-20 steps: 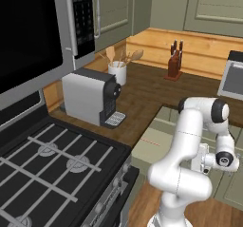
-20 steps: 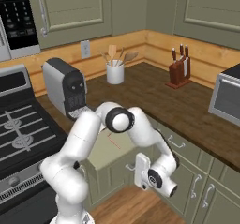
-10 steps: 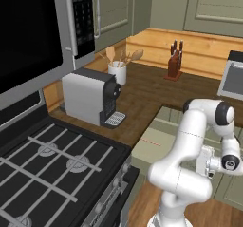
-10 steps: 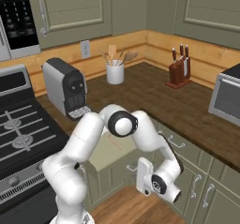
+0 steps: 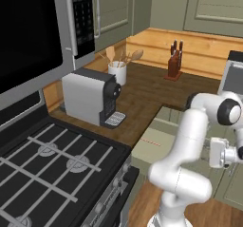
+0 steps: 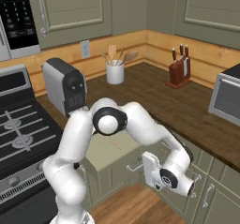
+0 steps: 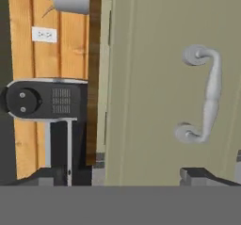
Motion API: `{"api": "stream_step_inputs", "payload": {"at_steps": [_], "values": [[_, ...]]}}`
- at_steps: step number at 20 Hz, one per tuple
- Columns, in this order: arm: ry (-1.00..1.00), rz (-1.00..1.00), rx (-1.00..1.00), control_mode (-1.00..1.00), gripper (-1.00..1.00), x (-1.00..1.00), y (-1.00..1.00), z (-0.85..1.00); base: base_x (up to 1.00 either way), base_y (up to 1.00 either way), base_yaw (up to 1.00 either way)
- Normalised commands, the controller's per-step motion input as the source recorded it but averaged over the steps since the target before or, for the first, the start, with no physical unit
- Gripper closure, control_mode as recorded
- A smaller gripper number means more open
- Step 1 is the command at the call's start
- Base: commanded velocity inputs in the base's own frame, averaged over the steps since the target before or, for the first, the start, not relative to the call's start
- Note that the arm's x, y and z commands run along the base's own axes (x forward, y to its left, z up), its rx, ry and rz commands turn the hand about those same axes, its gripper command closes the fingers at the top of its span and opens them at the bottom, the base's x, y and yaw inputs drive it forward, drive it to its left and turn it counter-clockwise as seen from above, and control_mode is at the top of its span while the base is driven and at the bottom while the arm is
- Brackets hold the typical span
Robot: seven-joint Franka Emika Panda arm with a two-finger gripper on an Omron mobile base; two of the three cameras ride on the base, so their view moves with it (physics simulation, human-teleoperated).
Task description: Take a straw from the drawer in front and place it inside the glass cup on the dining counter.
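Kitchen bench (image 5: 142, 95) backs pulled-out drawer (image 5: 156, 143); straw (image 5: 150, 142) inside; pincer (image 7: 122, 174) released, silver handle (image 7: 203, 94) at 3 o'clock.

One drawer (image 6: 110, 150) stands pulled open just beside the hand, with one straw (image 6: 115, 146) lying in it and one silver handle (image 7: 206, 97) to the right in the hand's view. Farther beyond the hand sit one coffee machine (image 6: 64, 84), one white utensil crock (image 6: 115, 72) and one knife block (image 6: 177, 71). One stove (image 5: 42, 169) lies well off to the hand's side.
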Motion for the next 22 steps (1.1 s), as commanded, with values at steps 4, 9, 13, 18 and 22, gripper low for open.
{"api": "stream_step_inputs", "payload": {"at_steps": [4, 9, 13, 18, 22], "values": [[-0.01, 0.13, -0.40, -1.00, -1.00, 0.00, 0.35, 1.00, 0.00, 0.00, 0.00], [-0.02, 0.13, -0.45, -1.00, -1.00, 0.06, 0.45, 0.95, 0.00, 0.00, 0.00], [0.00, 0.19, -0.41, -1.00, -1.00, 0.24, 0.48, 0.69, 0.00, 0.00, 0.00], [0.05, 0.28, -0.39, -1.00, -1.00, 0.45, 0.52, 0.16, 0.00, 0.00, 0.00], [0.09, 0.31, -0.32, -1.00, -1.00, 0.51, 0.36, -0.01, 0.00, 0.00, 0.00]]}}
